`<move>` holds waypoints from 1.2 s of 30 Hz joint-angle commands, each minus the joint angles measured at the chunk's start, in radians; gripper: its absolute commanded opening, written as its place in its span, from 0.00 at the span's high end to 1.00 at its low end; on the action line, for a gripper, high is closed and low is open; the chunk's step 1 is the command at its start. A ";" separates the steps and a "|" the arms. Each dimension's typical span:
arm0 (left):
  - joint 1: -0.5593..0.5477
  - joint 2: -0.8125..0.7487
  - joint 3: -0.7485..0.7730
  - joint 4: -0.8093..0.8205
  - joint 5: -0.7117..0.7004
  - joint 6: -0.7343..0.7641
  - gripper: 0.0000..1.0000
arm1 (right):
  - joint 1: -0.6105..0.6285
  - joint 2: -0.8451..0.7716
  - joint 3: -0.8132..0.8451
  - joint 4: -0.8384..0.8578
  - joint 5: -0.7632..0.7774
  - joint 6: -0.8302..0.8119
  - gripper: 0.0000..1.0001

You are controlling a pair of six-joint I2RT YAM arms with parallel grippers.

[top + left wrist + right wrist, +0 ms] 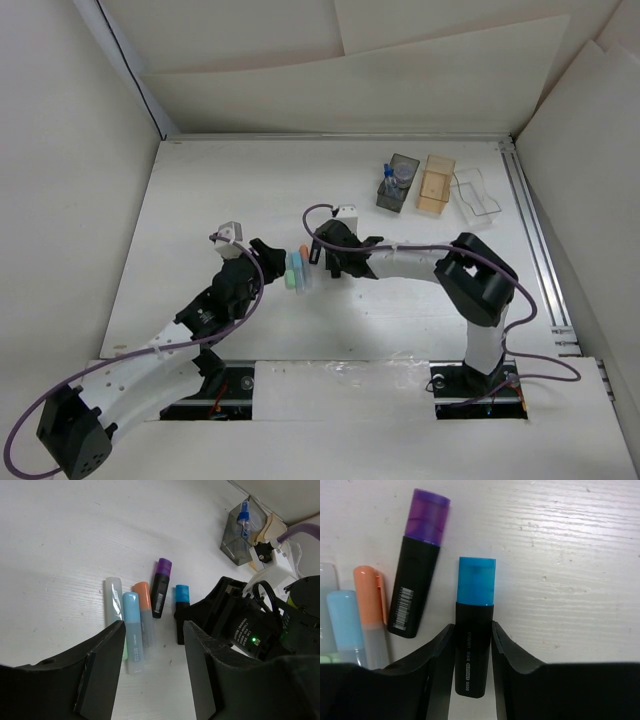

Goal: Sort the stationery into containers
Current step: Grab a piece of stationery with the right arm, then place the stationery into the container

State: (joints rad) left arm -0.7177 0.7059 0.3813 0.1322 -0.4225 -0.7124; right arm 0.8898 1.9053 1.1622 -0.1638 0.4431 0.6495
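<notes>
Several markers lie side by side on the table (200, 200). In the right wrist view they are a black blue-capped marker (474, 625), a black purple-capped marker (418, 565), an orange marker (370, 610) and a light-blue marker (347, 625). My right gripper (472, 650) is shut on the black body of the blue-capped marker, which rests on the table. My left gripper (154, 665) is open and empty well above the table, left of the light-blue marker (132, 635) and a clear-bodied green marker (113, 605). The dark grey bin (398, 182) holds a blue-capped bottle (389, 181) and a round pot (403, 174).
The tan-orange bin (435, 185) and the clear bin (476, 195) stand in a row right of the grey bin at the back right. The two grippers (268, 250) (318, 255) face each other closely across the marker row. White walls enclose the table.
</notes>
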 commanded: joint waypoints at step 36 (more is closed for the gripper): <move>0.006 0.224 0.034 0.133 0.134 0.065 0.53 | -0.730 -0.011 0.387 -0.138 -0.027 -0.206 0.91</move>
State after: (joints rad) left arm -0.7177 0.9218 0.3744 0.2237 -0.3084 -0.6651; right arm 0.1879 1.8973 1.4734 -0.2909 0.4297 0.4664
